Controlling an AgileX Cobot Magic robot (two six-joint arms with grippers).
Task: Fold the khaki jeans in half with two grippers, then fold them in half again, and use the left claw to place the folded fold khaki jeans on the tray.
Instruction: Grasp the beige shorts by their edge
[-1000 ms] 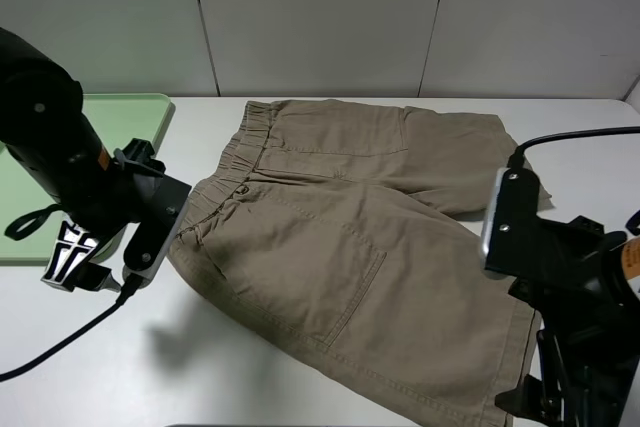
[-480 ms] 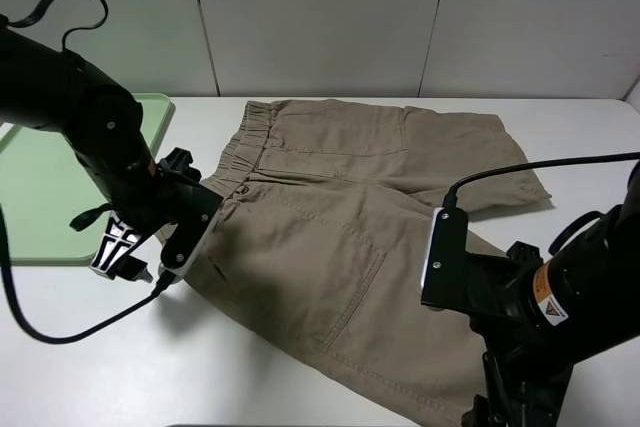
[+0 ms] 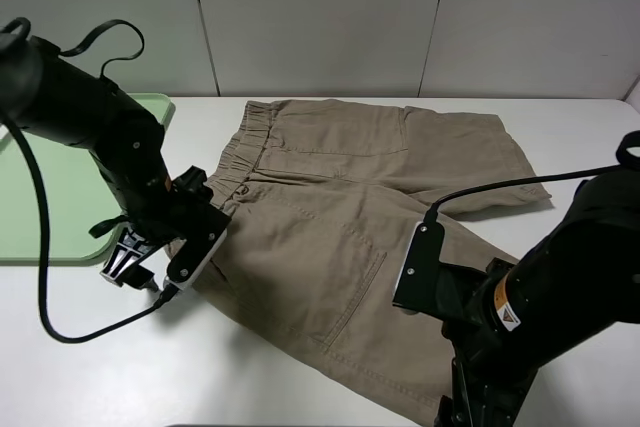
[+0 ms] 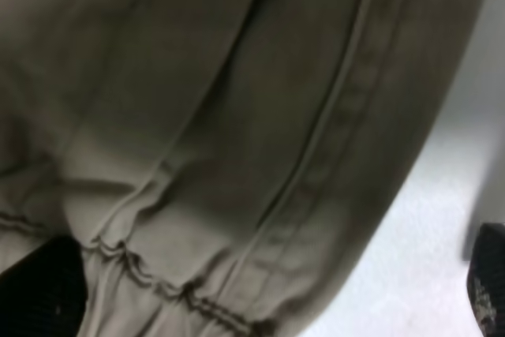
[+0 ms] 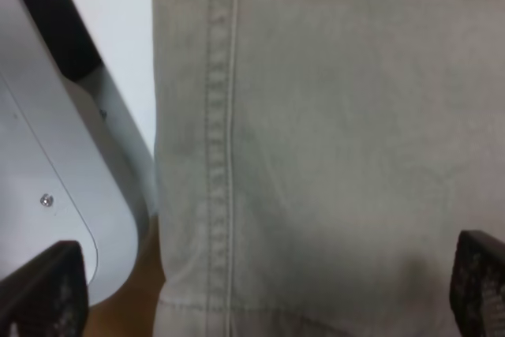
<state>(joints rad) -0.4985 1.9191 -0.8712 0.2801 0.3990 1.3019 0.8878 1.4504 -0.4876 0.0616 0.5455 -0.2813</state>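
Note:
The khaki jeans (image 3: 330, 217) lie spread flat on the white table, waistband to the left and legs to the right. My left claw (image 3: 128, 259) hangs low at the near corner of the waistband, by the tray's near right corner. In the left wrist view its jaws are open (image 4: 264, 282) over the gathered waistband (image 4: 158, 282). My right gripper (image 3: 468, 405) is at the hem of the near leg by the table's front edge. In the right wrist view it is open (image 5: 260, 290) above the stitched hem (image 5: 221, 155). The mint-green tray (image 3: 70, 217) lies at the left, partly hidden by my left arm.
The left arm's black cable (image 3: 60, 332) loops over the table in front of the tray. The table's front edge and a grey metal part (image 5: 63, 195) show beside the hem in the right wrist view. A pale panelled wall stands behind the table.
My left arm has swung right and lower to the waistband's near corner. My right arm has moved left over the near leg's hem. The jeans have not moved.

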